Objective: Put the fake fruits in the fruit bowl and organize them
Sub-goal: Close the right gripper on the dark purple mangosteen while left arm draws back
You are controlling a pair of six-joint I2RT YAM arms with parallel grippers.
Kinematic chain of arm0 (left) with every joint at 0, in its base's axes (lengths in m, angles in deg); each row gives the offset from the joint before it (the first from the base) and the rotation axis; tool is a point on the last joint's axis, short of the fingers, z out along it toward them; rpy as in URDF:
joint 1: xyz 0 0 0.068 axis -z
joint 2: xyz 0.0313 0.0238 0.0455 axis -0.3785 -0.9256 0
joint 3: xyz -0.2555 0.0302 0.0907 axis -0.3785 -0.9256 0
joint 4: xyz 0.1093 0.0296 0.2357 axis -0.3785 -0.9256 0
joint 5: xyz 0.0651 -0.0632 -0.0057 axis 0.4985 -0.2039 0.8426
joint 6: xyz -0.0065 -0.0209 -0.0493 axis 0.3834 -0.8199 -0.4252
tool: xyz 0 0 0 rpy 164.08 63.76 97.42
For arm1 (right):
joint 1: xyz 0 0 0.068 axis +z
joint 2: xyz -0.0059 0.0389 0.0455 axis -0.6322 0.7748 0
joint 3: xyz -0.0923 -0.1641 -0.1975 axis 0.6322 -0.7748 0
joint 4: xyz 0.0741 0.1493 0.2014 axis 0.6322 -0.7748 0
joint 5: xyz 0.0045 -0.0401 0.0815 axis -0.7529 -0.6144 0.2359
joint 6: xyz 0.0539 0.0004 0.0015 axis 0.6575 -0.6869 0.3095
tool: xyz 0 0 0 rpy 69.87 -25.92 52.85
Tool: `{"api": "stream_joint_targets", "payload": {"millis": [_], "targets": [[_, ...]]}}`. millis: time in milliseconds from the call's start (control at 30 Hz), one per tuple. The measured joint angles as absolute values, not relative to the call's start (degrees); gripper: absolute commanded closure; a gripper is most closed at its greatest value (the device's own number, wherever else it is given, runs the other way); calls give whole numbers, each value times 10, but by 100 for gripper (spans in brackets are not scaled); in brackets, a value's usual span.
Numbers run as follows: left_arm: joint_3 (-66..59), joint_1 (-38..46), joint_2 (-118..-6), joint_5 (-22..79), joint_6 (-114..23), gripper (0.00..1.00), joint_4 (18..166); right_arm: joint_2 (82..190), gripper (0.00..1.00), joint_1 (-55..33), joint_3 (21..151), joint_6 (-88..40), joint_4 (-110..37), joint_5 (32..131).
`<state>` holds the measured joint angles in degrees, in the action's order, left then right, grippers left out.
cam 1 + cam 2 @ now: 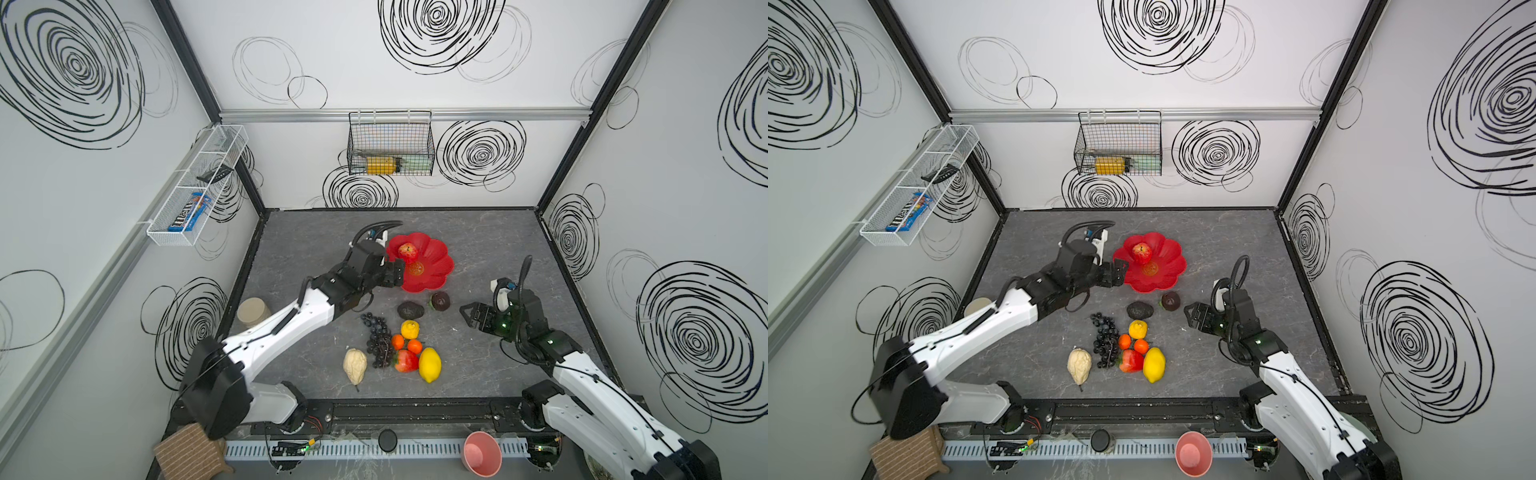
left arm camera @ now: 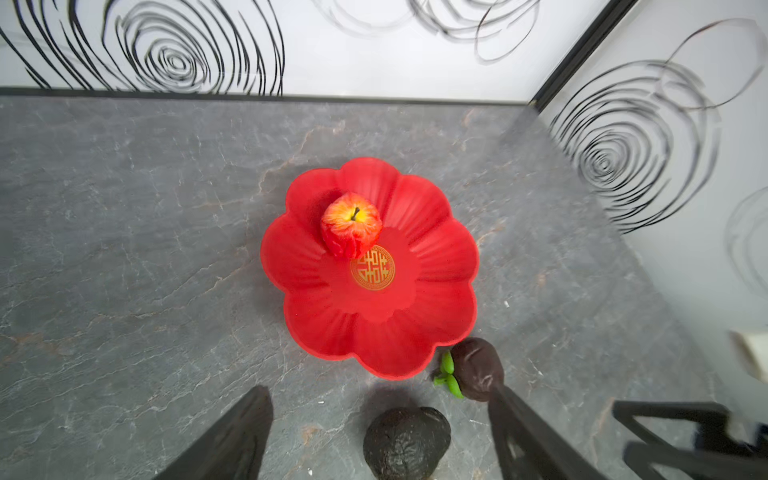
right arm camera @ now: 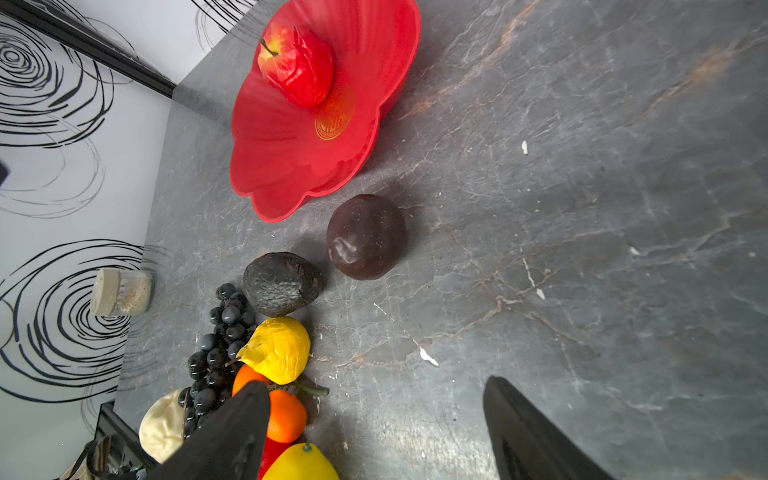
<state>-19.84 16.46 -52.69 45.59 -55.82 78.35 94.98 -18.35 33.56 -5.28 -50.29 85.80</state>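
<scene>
white left arm (image 1: 291, 320) is stretched to the fruit bowl (image 1: 436, 270), left gripper (image 1: 398, 272) spread empty at the rim by the red apple (image 1: 408, 251); right gripper (image 1: 465, 316) is held open near the mangosteen (image 1: 440, 301).

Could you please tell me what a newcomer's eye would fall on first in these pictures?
The glossy red flower-shaped bowl stands out near the middle of the grey marbled table, with a red plastic apple sitting inside it, just off its gold centre mark. Nearer the front edge lies a bright cluster of loose fruits, among them a large yellow lemon and a dark grape bunch. Bold black swirls cover the white walls.
</scene>
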Motion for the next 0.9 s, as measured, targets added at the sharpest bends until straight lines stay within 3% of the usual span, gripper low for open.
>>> {"api": "stream_joint_targets", "payload": {"millis": [200, 333, 633, 900], "targets": [[-477, 190, -305, 439, -614, 1, 904, 1034, 17, -189, 336, -63, -442, 898], [-587, 189, -215, 436, -636, 0, 942, 1095, 20, -189, 339, -63, -403, 908], [-688, 189, -79, 427, -656, 4, 1031, 1260, 24, -157, 420, -68, -363, 914], [-731, 188, -49, 418, -656, 4, 1067, 1336, 24, -146, 444, -69, -337, 905]]}}
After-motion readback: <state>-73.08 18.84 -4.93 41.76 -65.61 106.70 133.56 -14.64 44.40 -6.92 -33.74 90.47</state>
